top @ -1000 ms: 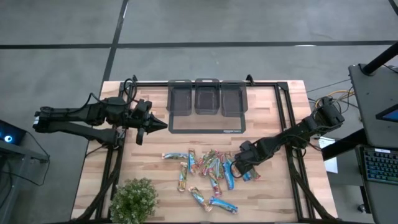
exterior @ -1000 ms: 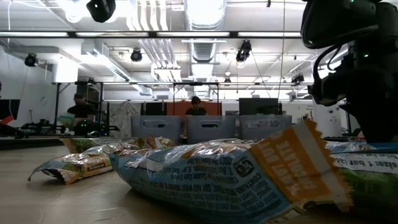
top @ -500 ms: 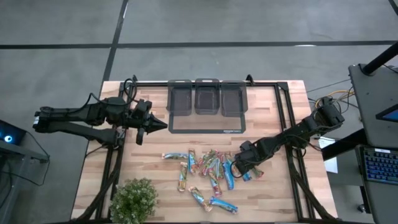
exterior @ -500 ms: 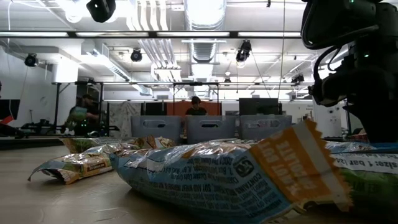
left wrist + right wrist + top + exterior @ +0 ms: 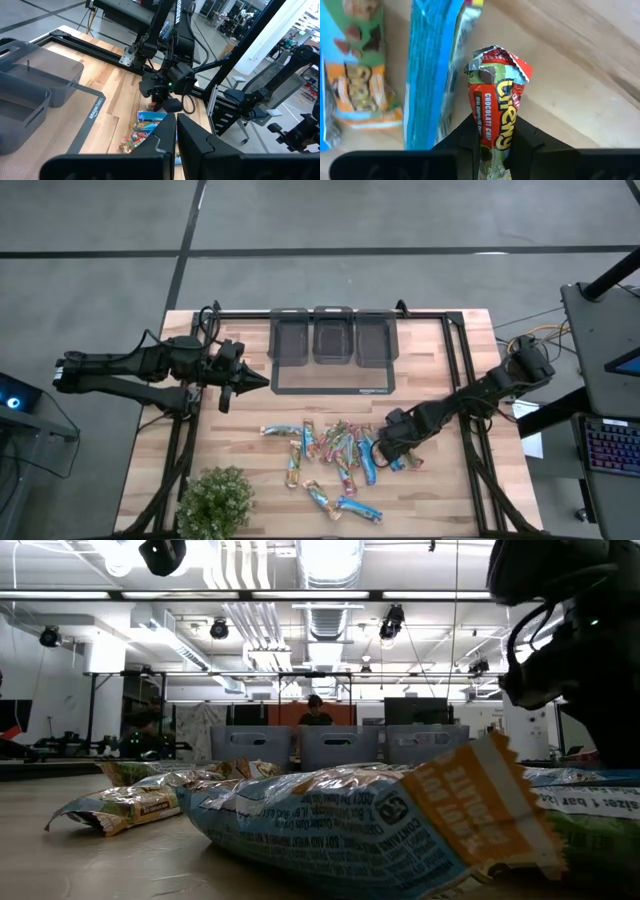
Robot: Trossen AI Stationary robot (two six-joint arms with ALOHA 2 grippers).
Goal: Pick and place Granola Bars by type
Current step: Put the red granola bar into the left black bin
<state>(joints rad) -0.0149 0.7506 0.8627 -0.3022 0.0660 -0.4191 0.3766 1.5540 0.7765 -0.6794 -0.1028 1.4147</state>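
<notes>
Right gripper (image 5: pixel 494 142) pinches a red-and-green bar (image 5: pixel 496 112) at the pile's right edge; lift straight up, clear of the neighbouring blue bar (image 5: pixel 431 70); left gripper (image 5: pixel 262 381) waits pressed together.

Red-wrapped bar (image 5: pixel 495 112) — reads "CHOCOLATE CHIP" and "Chewy".

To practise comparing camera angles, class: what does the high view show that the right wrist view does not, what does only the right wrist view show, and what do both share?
Only the high view shows the whole layout: the left gripper waiting shut over the table's left side, the three grey bins, the leafy plant and the full spread of granola bars.

Only the right wrist view shows the grip itself: the right gripper closed on a red bar, its wrapper reading "chocolate chip".

Both show the wooden table and a blue bar beside the right gripper.
</notes>
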